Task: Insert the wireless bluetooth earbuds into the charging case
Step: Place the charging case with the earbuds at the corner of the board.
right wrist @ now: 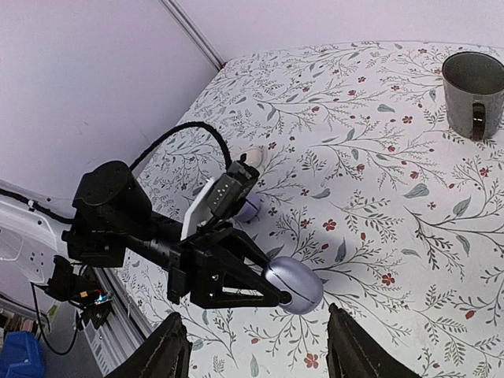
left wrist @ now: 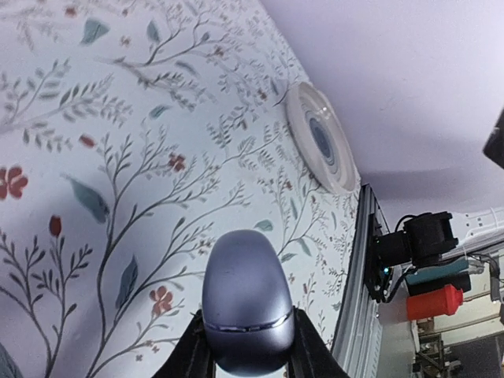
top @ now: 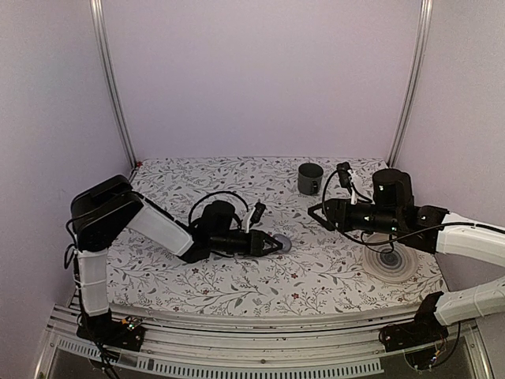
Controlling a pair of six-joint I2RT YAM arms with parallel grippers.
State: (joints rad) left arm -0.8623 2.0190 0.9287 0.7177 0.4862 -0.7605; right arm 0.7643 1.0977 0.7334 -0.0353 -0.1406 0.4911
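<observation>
While case (left wrist: 246,303) sits clamped, mug (top: 310,179), disc (top: 390,262) apart

The top view looks down from above and behind both arm bases, far enough to take in the whole table (top: 237,280). The left wrist camera sits low and tilted just behind the left pincer (left wrist: 248,350), facing along the table to the lilac disc (left wrist: 319,138); the right wrist camera looks from higher up at the left arm (right wrist: 118,220). All three share the charging case (left wrist: 246,291).

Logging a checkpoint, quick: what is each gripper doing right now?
Left gripper: closed on the charging case.
Right gripper: open, empty.
</observation>
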